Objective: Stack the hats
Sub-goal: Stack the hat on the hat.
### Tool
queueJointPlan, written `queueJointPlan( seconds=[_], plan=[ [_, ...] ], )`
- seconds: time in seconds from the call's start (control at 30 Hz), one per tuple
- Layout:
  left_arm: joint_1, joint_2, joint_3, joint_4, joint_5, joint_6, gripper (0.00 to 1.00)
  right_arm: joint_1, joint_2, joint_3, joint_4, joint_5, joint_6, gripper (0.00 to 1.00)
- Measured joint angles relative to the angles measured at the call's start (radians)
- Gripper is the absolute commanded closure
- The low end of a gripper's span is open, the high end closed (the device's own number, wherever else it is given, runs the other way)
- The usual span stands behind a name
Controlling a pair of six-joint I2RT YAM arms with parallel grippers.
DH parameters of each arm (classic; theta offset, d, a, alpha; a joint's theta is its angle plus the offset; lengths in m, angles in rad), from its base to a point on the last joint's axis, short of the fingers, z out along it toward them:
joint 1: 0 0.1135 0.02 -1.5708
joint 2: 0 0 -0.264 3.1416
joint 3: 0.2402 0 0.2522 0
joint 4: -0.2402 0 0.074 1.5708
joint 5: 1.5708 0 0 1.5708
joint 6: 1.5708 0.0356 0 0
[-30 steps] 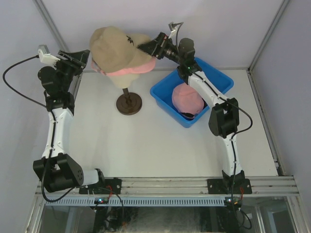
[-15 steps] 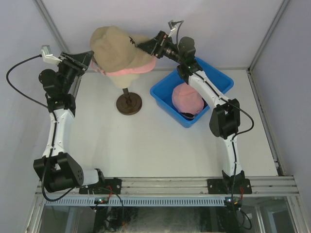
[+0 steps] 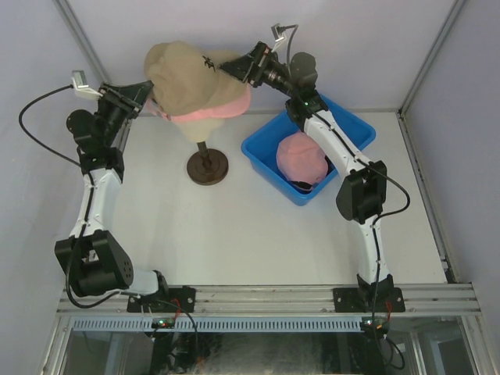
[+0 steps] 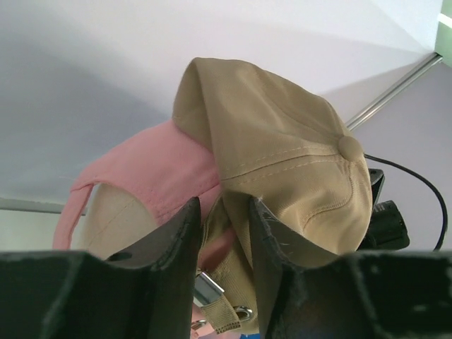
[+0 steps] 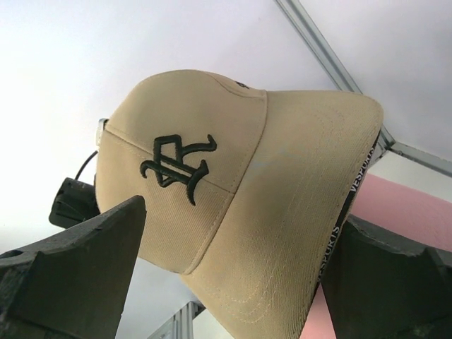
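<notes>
Tan cap sat over a pink cap on the mannequin head, above the round brown base. Tan twill, stitched panels, fabric button on top, stiff curved brim. The brim pointed right, toward my right gripper, with its long axis along the far edge of the table. Black embroidered gothic monogram on the front; "VESPORTS" read along the brim edge (possibly cut off). My right jaws stood wide, straddling the brim. My left gripper sat at the cap's back, fingers close together with fabric in the gap; I could not tell if it was gripped. A second pink cap lay in the blue plastic bin.
</notes>
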Motion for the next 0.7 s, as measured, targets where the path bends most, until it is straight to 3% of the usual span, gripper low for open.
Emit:
queueJointPlan(
  seconds=[0.1, 0.43, 0.7],
  plan=[
    [0.0, 0.009, 0.015, 0.017, 0.011, -0.02, 0.99, 0.004, 0.002, 0.029, -0.004, -0.004, 0.0, 0.06],
    [0.002, 0.024, 0.081, 0.019, 0.003, -0.029, 1.0, 0.019, 0.009, 0.073, -0.006, -0.008, 0.0, 0.06],
    [0.001, -0.064, 0.08, -0.177, -0.108, 0.072, 1.0, 0.017, 0.017, 0.073, -0.012, -0.003, 0.0, 0.06]
  ],
)
